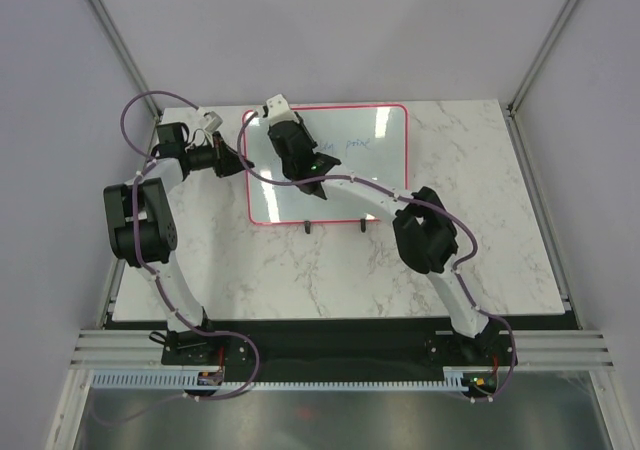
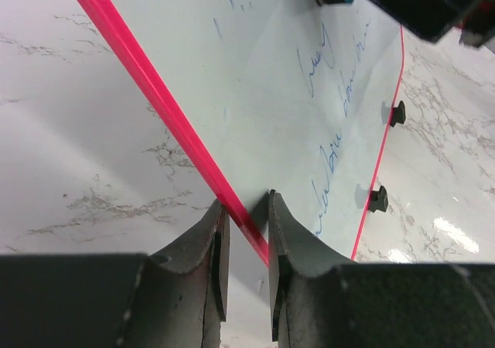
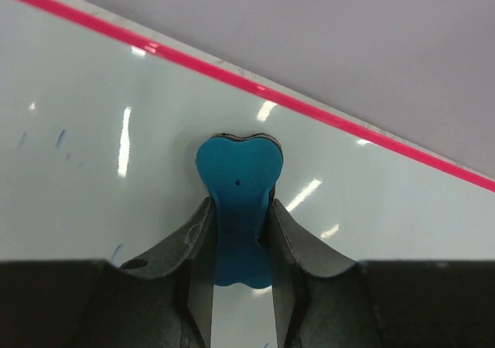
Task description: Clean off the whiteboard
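The whiteboard [image 1: 375,185] stands tilted on the marble table, red-framed, with blue handwriting [image 1: 350,143] on it. My left gripper [image 1: 238,160] is shut over the board's left red edge; in the left wrist view [image 2: 246,240] the frame [image 2: 155,93] runs between its fingers. My right gripper [image 1: 297,155] is over the board's left half, shut on a small blue eraser [image 3: 238,182] that rests on the white surface [image 3: 93,193] near the far red edge. The handwriting [image 2: 313,62] and faint blue marks [image 3: 60,138] also show in the wrist views.
The board's two black feet [image 1: 308,227] stick out at its near edge and also show in the left wrist view [image 2: 377,199]. Bare marble table [image 1: 480,220] lies right of and in front of the board. Grey walls and metal posts close in the back and sides.
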`<state>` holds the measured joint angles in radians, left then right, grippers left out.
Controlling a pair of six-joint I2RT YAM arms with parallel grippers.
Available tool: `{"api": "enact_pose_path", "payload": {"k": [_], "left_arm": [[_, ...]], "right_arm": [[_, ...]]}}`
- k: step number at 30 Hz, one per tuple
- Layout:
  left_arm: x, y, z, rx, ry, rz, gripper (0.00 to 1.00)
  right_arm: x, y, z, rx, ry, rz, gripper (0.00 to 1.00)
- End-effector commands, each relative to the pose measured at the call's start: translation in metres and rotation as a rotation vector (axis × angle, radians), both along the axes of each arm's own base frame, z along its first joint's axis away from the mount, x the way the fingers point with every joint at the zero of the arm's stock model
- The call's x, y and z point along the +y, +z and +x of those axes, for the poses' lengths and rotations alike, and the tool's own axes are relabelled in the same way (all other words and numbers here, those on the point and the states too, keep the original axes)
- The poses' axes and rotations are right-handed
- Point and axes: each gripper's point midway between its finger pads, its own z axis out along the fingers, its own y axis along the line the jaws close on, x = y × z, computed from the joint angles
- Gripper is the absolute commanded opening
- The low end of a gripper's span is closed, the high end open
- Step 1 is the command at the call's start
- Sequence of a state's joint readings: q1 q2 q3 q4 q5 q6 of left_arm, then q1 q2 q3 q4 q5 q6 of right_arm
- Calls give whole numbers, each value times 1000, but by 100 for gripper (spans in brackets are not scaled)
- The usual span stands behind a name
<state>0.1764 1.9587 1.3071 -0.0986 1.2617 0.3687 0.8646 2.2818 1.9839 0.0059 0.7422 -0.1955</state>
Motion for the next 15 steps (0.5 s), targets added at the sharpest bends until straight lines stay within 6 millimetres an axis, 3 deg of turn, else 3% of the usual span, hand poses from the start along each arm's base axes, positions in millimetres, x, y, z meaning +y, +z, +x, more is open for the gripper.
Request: {"api": "enact_pose_path", "payload": {"k": [1, 2, 3, 4, 5, 6, 9, 12, 13, 15], "left_arm": [[-4, 10, 8, -194, -16, 106, 2], [-4, 11, 9, -201, -13, 112, 2], [-4, 11, 9, -203, -13, 115, 2], [-5, 11, 9, -204, -11, 119, 2], [-5, 11, 9, -204, -9, 122, 2], [-6, 12, 9, -207, -11, 122, 2], [-8, 14, 9, -215, -13, 128, 2], [-7, 13, 11, -219, -5, 141, 2], [-7, 12, 11, -216, 1, 146, 2], [-7, 14, 11, -226, 0, 151, 2]], "right_arm": [[-12, 13, 9, -2, -40, 90, 0], [7, 25, 9, -12, 21, 136, 0], [23, 11, 8, 1, 56, 123, 0], [43, 10, 0, -1, 99, 120, 0], [57, 25, 0, -31, 125, 132, 0], [75, 6, -4, -13, 161, 117, 0], [102, 3, -10, -12, 227, 154, 0], [101, 9, -12, -27, 216, 158, 0], [91, 3, -10, -25, 177, 130, 0], [80, 18, -8, -65, 140, 130, 0]]}}
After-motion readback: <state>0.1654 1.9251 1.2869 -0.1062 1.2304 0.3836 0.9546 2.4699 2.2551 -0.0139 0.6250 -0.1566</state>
